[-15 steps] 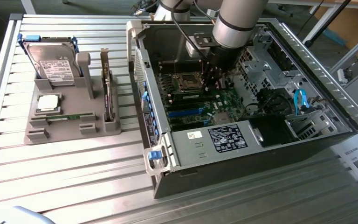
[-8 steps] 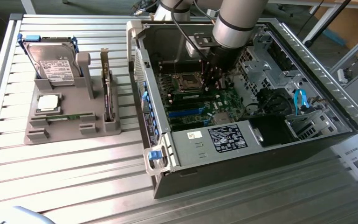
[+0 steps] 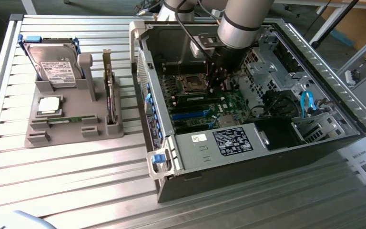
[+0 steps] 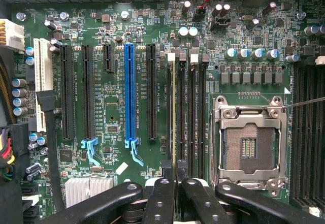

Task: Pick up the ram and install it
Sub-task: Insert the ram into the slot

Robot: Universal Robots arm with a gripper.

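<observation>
Wrist view: gripper [image 4: 174,168] pinching ram [image 4: 174,107] edge-on above motherboard [image 4: 114,107].

Reaches down with one grey arm [image 3: 243,19] from high above the processor socket [image 3: 190,84], leaning a little off vertical. Ends in a black-banded wrist [image 3: 234,36], just above that socket and slightly toward the exterior view's right of it. Points the gripper [image 4: 174,165] straight down, close alongside the socket. Presses the two black fingers [image 4: 163,193] nearly together, with the outer linkage bars [image 4: 101,203] splayed wide to either side. Pinches the ram [image 4: 174,107] edge-on between the fingertips, parallel to the socket's nearer side and near it.
</observation>
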